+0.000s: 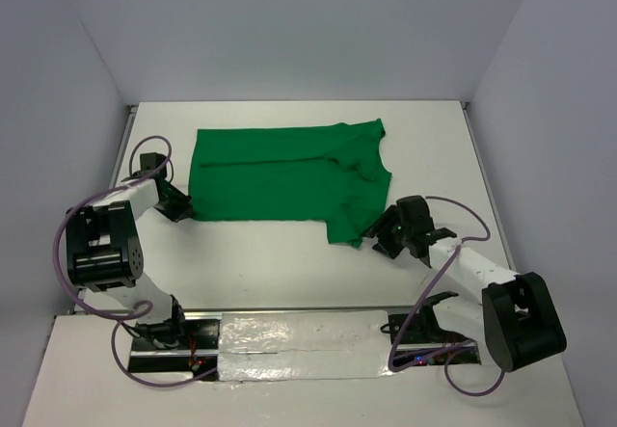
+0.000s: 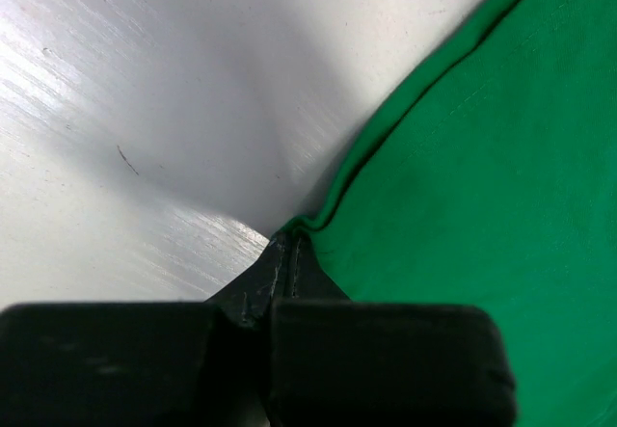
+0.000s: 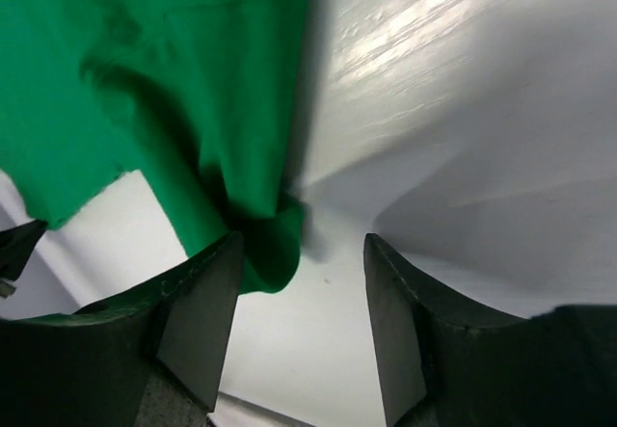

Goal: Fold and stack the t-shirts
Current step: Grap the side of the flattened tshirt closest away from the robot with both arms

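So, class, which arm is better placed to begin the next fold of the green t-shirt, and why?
Left, probably. The left claw is shut on a t-shirt corner, ready to lift. The right claw stands open at another edge, gripping nothing yet.

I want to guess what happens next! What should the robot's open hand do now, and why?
Probably the right gripper should slide a little further onto the t-shirt and close. Its jaws stand open with only the cloth's tip between them, while the left gripper looks shut on another corner.

Lab: walled white robot table (image 1: pixel 280 273)
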Robot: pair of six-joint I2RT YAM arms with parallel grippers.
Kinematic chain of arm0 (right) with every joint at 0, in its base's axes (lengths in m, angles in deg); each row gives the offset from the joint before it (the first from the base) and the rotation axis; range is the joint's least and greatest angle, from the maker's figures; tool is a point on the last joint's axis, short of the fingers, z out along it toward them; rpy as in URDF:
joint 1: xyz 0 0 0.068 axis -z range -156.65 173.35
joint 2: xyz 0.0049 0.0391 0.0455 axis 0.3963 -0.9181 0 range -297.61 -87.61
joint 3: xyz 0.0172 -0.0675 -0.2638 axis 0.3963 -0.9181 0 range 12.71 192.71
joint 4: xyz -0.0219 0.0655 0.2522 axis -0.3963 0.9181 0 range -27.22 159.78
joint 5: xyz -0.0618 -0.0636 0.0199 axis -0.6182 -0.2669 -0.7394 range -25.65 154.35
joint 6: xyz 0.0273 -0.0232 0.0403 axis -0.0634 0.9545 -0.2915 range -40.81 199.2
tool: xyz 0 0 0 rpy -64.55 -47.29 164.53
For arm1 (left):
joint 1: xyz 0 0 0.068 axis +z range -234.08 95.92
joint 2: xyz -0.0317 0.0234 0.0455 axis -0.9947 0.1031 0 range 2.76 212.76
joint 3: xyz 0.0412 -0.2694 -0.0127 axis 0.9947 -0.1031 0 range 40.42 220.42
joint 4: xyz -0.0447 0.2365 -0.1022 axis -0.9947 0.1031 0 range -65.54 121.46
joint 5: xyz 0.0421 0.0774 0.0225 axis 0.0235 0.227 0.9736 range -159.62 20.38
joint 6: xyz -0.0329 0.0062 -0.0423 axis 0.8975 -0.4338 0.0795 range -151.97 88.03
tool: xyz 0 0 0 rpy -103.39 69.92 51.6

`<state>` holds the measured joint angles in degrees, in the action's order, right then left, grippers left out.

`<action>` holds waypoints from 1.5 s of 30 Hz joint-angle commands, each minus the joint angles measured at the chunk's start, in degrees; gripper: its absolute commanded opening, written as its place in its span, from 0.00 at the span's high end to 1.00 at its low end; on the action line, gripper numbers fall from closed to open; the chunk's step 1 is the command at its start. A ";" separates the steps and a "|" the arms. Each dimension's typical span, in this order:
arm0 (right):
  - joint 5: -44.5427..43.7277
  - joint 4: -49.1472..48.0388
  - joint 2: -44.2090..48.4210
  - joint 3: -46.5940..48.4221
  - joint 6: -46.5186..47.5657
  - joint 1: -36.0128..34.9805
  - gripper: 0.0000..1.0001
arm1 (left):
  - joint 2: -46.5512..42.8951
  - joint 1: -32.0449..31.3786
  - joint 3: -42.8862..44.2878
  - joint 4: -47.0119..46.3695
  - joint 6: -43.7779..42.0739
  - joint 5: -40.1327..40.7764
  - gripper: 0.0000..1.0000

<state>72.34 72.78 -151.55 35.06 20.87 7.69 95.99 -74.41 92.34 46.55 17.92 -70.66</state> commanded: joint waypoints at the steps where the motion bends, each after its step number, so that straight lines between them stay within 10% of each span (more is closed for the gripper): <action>1: 1.68 -5.16 -1.09 -1.25 -5.21 -2.61 0.45 | 0.11 -0.71 -0.07 0.50 0.91 -0.19 1.00; 17: 4.32 -16.15 -9.43 -2.93 -11.90 -4.38 0.59 | 0.46 -1.06 0.11 1.03 0.91 0.25 1.00; 25: -0.68 -12.31 -4.20 -3.89 -13.92 -4.47 0.99 | -0.06 -1.06 0.37 1.82 1.00 0.25 1.00; 45: -18.09 14.77 20.25 -0.20 -5.83 -4.29 1.00 | -12.62 -1.23 -6.47 7.18 1.26 -3.44 1.00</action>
<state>57.61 82.70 -134.20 34.53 14.14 3.60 86.64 -75.37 87.66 51.25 17.98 -72.98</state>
